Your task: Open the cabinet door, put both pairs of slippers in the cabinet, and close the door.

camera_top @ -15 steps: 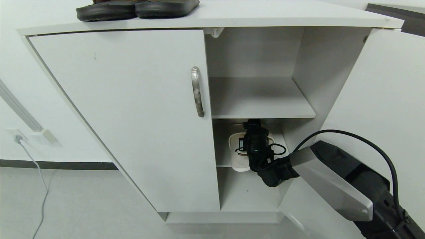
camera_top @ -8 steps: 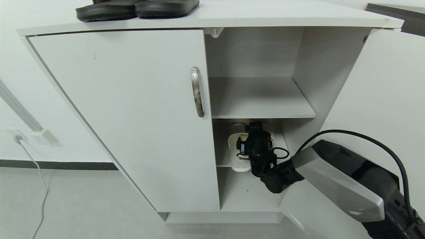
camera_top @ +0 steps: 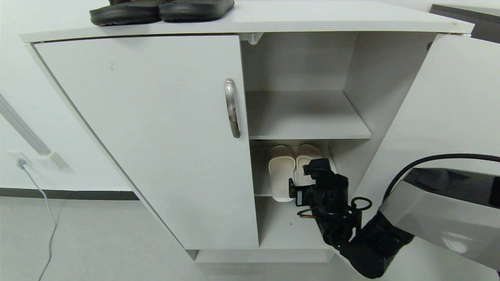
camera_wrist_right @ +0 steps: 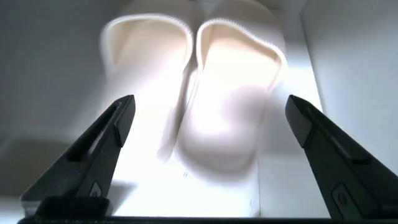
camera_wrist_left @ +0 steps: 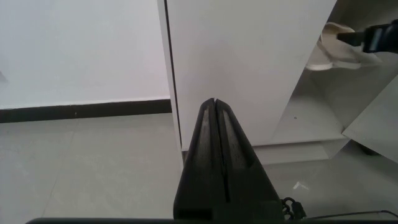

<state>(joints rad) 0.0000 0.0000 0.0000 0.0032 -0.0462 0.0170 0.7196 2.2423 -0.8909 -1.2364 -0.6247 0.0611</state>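
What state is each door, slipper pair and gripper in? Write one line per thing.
right cabinet door: open.
left cabinet door: shut.
white slippers: side by side on the lower shelf, held by nothing.
dark slippers: on the cabinet top, not yet stored.
right gripper: open, empty, in front of the white slippers.
left gripper: shut, empty.

cabinet (camera_top: pixel 312 17): left door (camera_top: pixel 156 128) across its left bay; right door (camera_top: pixel 449 109) out to its right
top pair (camera_top: pixel 160 9): on cabinet top, left end
shelf pair (camera_top: pixel 282 171): inside cabinet's right bay, second shelf down, side by side
right gripper (camera_top: pixel 315 168): before cabinet's right bay, just in front of shelf pair
left gripper (camera_wrist_left: pixel 214 109): out front of cabinet, apart from left door
socket (camera_top: pixel 19 160): on wall left of cabinet
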